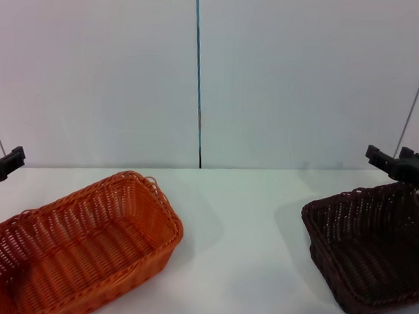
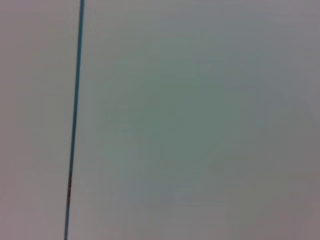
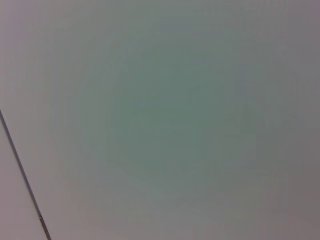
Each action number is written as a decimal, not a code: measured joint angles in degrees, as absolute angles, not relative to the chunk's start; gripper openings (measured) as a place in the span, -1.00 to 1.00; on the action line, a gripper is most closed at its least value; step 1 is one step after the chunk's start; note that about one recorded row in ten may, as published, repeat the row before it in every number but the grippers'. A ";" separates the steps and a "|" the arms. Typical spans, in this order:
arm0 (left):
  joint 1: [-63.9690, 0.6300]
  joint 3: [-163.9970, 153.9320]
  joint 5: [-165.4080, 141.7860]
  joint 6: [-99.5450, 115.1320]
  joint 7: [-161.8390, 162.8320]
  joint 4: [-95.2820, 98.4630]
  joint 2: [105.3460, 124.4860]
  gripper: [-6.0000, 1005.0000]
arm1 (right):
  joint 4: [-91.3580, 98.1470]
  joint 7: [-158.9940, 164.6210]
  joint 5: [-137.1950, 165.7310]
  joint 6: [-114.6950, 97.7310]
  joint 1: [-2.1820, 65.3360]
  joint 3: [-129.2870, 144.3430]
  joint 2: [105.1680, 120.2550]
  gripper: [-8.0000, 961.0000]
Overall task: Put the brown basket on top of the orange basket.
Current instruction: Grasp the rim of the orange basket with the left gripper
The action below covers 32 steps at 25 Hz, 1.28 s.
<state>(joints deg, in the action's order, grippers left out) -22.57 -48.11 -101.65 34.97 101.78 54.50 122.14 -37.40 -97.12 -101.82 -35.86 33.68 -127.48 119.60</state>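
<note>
So the orange basket (image 1: 77,252) sits on the white counter (image 1: 241,228) at the left, nothing in it. The brown basket (image 1: 372,251) is well apart on the right, also empty. Left end effector (image 1: 4,163) hovers at the far left edge, right end effector (image 1: 398,164) just above the brown basket's back rim. Can't tell whether either one is open or closed.

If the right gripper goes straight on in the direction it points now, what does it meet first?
Probably the white wall. The right gripper is above the far rim of the brown basket, and its wrist view shows only wall with one seam. Depth is unclear.
</note>
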 joint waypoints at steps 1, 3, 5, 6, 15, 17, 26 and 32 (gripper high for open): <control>-22.53 -48.11 -101.64 35.00 101.78 54.55 122.17 0.47 | -37.40 -97.12 -101.82 -35.71 33.70 -127.47 119.60 0.65; -22.42 -48.09 -101.65 35.04 101.78 54.62 122.20 0.47 | -37.40 -97.12 -101.80 -35.51 33.75 -127.46 119.60 0.65; -22.25 -48.07 -101.63 35.06 101.81 54.70 122.25 0.48 | -37.40 -97.12 -101.79 -35.46 33.75 -127.45 119.61 0.65; -22.16 -48.07 -101.57 35.07 101.83 54.77 122.29 0.48 | -37.41 -97.12 -101.78 -35.46 33.74 -127.43 119.61 0.65; -22.00 -48.40 -101.74 36.13 103.13 54.95 122.12 0.48 | -37.42 -97.10 -101.78 -35.74 33.61 -127.35 119.62 0.65; -21.95 -48.41 -102.07 37.25 103.38 55.06 121.87 0.48 | -37.42 -97.09 -101.77 -35.86 33.64 -127.35 119.62 0.65; -21.83 -48.17 -111.41 39.10 115.31 57.97 120.15 0.48 | -37.20 -96.94 -101.77 -35.98 33.17 -127.26 119.71 0.64; -21.80 -48.16 -122.29 40.51 125.41 62.22 120.43 0.48 | -37.07 -96.95 -101.77 -35.66 33.08 -126.97 119.70 0.64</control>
<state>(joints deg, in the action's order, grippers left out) -21.80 -48.16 -122.29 40.51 125.41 62.22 120.43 -37.07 -96.95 -101.77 -35.66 33.08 -126.97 119.70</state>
